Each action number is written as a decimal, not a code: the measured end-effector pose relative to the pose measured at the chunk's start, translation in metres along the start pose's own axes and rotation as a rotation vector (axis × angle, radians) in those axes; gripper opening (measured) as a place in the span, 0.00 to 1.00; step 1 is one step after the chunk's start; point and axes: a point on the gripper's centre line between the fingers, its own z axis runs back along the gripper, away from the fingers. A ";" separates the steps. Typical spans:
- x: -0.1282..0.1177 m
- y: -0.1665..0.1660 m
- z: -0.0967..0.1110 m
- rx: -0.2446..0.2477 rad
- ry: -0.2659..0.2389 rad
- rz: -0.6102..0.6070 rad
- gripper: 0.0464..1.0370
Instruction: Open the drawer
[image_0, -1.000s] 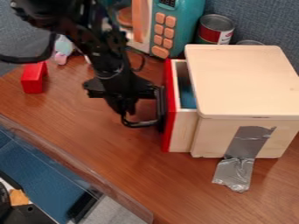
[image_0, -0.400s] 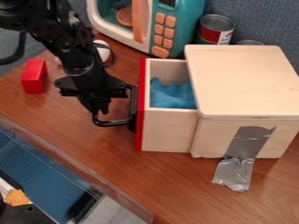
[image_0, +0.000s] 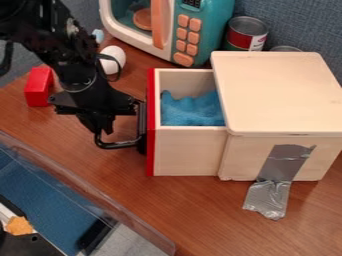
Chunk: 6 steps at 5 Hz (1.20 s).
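Wood-topped, the desk (image_0: 174, 200) bears a pale cabinet (image_0: 280, 90), its red-fronted drawer (image_0: 190, 152) standing well out. Silver tape (image_0: 284, 162) runs from cabinet to desk, presumably so pulling won't drag everything along. At the black handle (image_0: 121, 145), the hand (image_0: 100, 130) is placed to draw outward; how far open, and whether gripping or merely hooking, I cannot tell.
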 end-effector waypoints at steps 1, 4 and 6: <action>-0.005 -0.005 0.006 0.011 -0.014 0.019 0.11; -0.008 -0.002 0.007 -0.023 0.007 0.009 0.11; -0.008 0.005 0.007 -0.021 0.020 -0.010 0.15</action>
